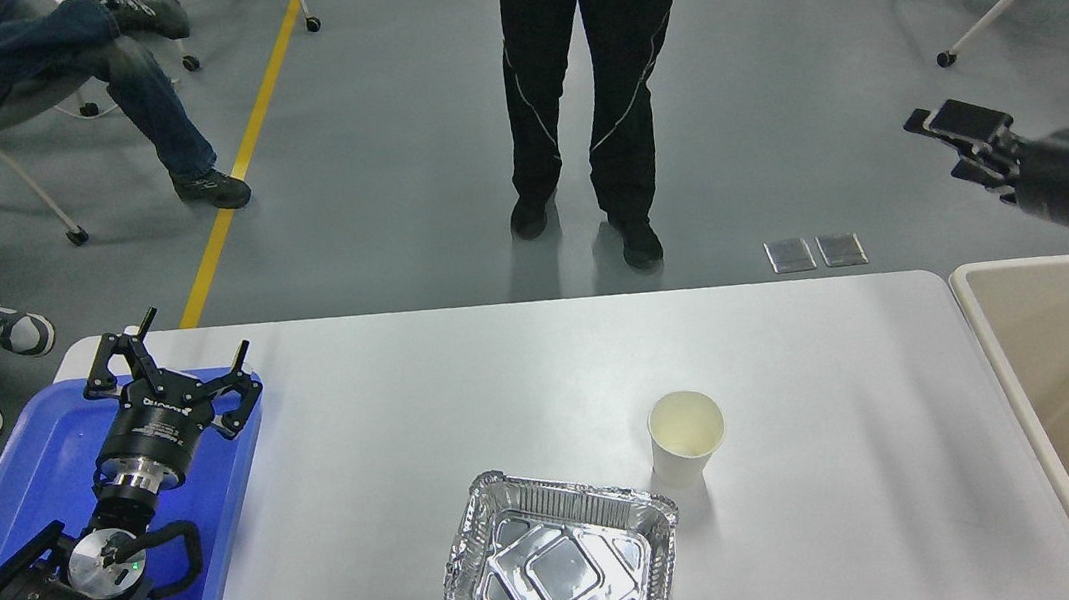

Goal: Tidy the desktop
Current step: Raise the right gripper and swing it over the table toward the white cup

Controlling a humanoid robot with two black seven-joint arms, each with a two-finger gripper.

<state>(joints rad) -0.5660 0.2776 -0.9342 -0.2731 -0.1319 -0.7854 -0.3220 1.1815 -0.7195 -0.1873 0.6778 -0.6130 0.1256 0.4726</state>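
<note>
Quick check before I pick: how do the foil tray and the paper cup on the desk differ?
The foil tray is silver, crinkled, wide, shallow and rectangular; the paper cup is pale, smooth, round and taller than it is wide. The foil tray sits nearer the robot's edge of the desktop; the paper cup stands just behind its right corner. Both are upright, look empty, and neither gripper touches them.

Both arms matte black w/ polished silver collars at the wrists. Left gripper (167, 362): black linkage fingers, small white lettering on its round body, black cable looped lower down. Right gripper (953, 127): flat black pads, chunky black barrel.
</note>
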